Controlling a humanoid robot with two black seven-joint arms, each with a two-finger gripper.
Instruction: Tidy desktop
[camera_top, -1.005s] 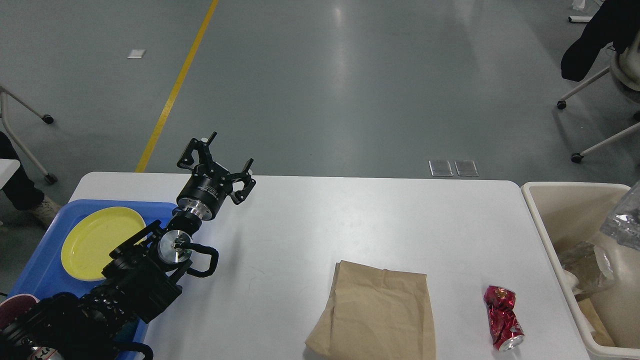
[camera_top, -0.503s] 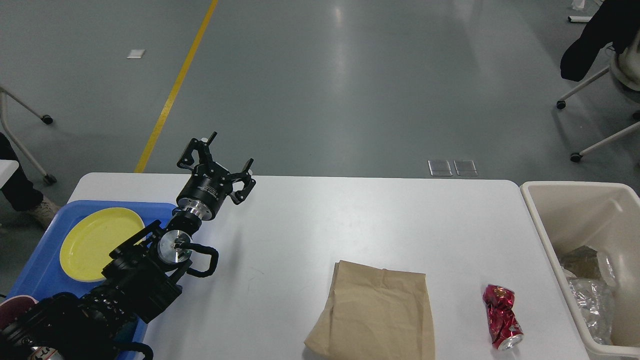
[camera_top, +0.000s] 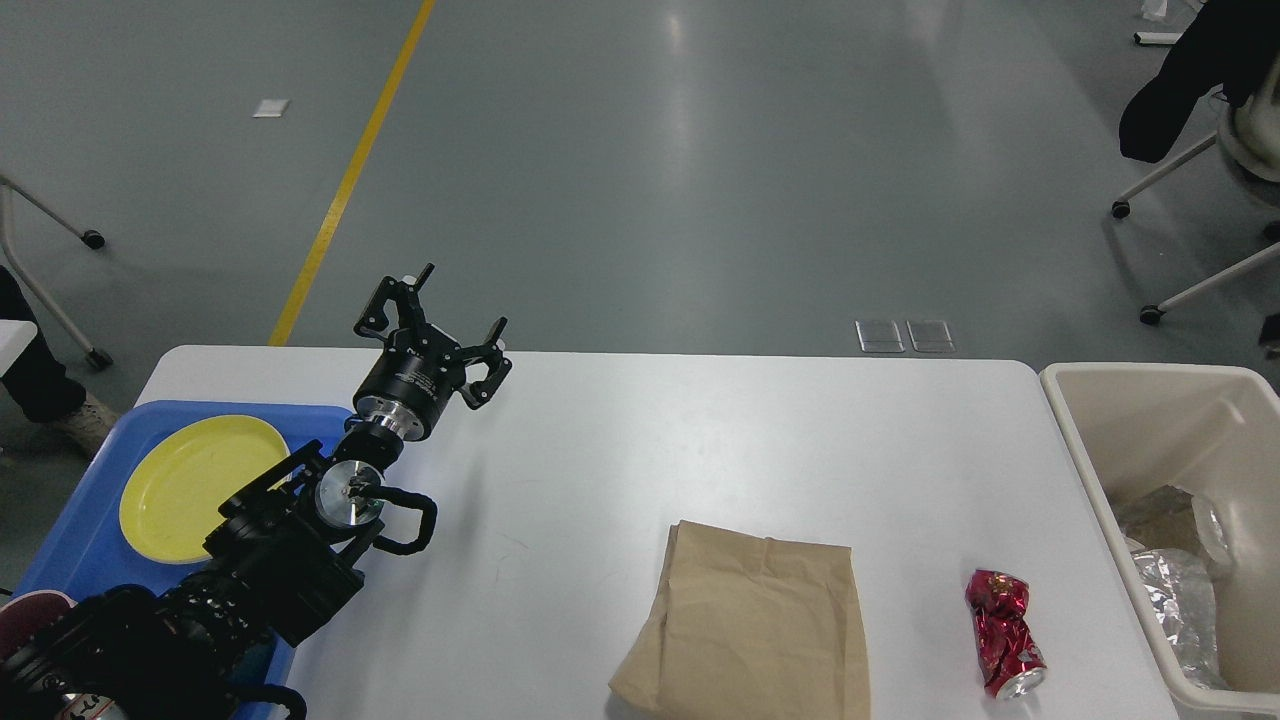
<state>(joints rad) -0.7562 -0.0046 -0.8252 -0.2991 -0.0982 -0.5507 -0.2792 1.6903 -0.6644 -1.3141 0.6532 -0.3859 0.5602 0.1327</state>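
The white desktop (camera_top: 640, 440) fills the lower half of the head view. On it lie a flattened brown paper bag (camera_top: 750, 630) at the front middle and a crushed red can (camera_top: 1003, 632) to its right. My left gripper (camera_top: 455, 300) is open and empty, raised over the desktop's far left edge, well away from the bag and can. My right gripper is out of view.
A blue tray (camera_top: 70, 560) at the left holds a yellow plate (camera_top: 190, 480) and a dark red cup (camera_top: 20, 615). A beige bin (camera_top: 1140, 420) at the right edge holds crumpled clear plastic (camera_top: 1180, 590) and paper. Chairs stand on the grey floor beyond.
The crumpled plastic that hung above the bin at the right edge has dropped down into the bin. My left arm has not moved.
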